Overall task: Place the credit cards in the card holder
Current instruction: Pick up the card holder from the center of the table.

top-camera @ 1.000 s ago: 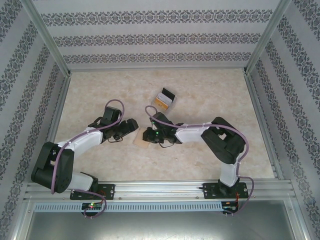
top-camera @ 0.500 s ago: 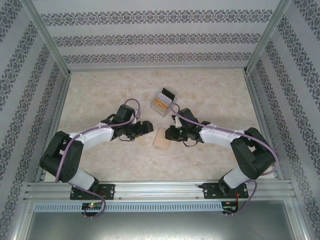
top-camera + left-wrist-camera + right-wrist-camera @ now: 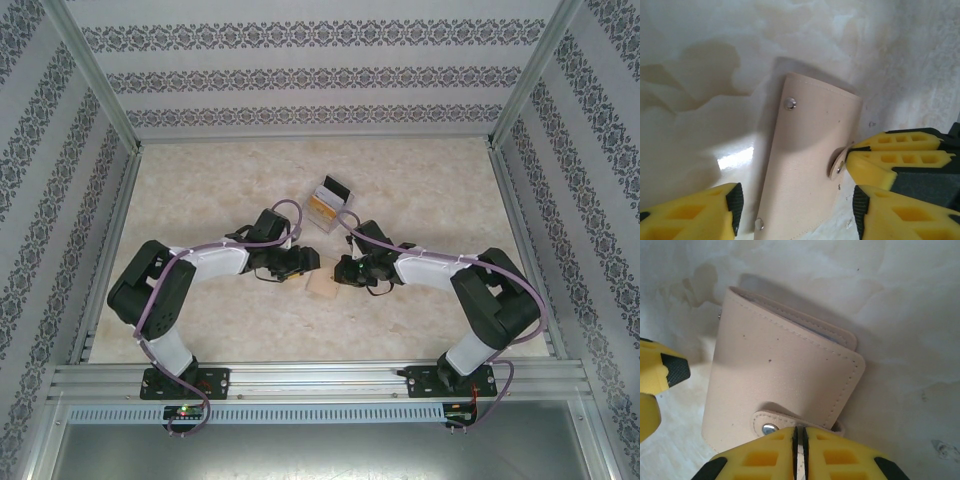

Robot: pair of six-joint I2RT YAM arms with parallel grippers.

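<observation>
Straddling, with left pincer (image 3: 797, 202) spread, the flat tan card holder (image 3: 810, 150) lying closed on the worktop (image 3: 200, 200), perhaps steadying it. Pinching its snap strap (image 3: 790, 421) in the right pincer (image 3: 799, 440), probably to unfasten. Beyond, in a clear plastic box (image 3: 340, 211): orange and black credit cards (image 3: 323, 205).

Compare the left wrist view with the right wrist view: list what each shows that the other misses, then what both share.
Left wrist: two bare snap studs on the card holder cover, and the left gripper open, one finger on either side of it.
Right wrist: the holder's layered open edge, with a greyish lining.
Both: the holder on the marbled table, with its snap strap pinched in the shut right gripper.
</observation>
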